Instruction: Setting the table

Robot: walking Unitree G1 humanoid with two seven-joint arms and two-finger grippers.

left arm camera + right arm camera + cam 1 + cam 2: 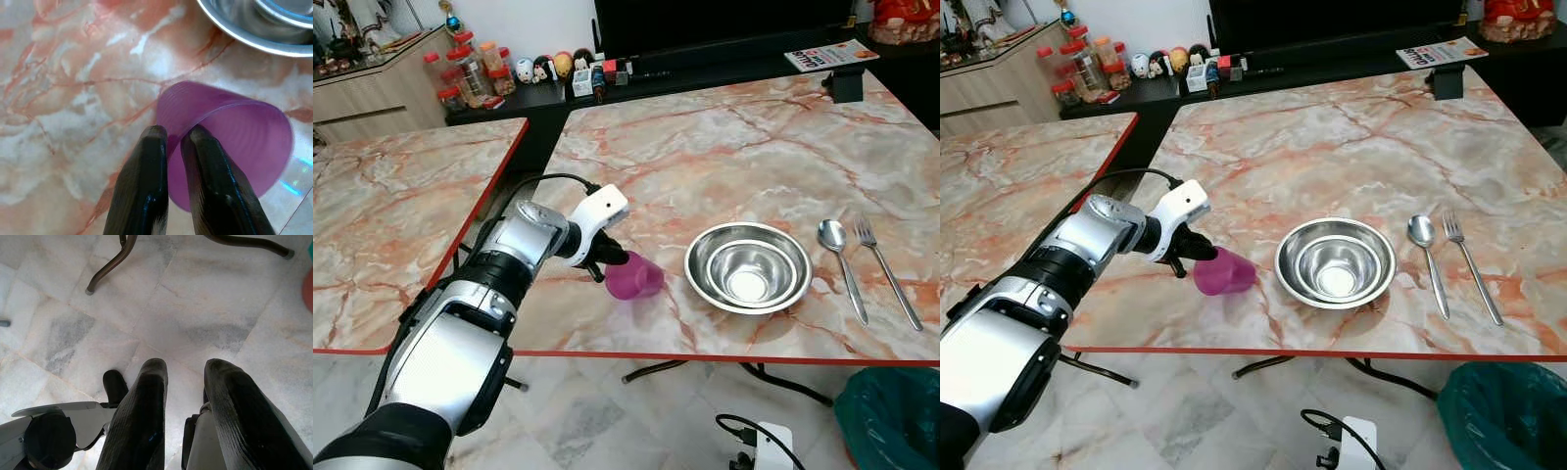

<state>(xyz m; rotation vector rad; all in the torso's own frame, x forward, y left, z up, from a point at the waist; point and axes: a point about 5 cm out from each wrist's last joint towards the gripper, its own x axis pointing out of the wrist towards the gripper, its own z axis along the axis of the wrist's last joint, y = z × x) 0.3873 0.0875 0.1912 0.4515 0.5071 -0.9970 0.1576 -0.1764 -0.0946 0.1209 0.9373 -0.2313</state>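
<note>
A translucent purple cup is held tilted just over the marble table, near the front edge and left of a steel bowl. My left gripper reaches in from the left and is shut on the cup. In the left wrist view the two black fingers pinch the wall of the cup. A spoon and a fork lie side by side right of the bowl. My right gripper hangs open over the floor tiles.
A second marble table stands to the left across a narrow gap. Jars and figurines line a shelf behind. A booklet lies at the far edge. A green bin bag sits on the floor.
</note>
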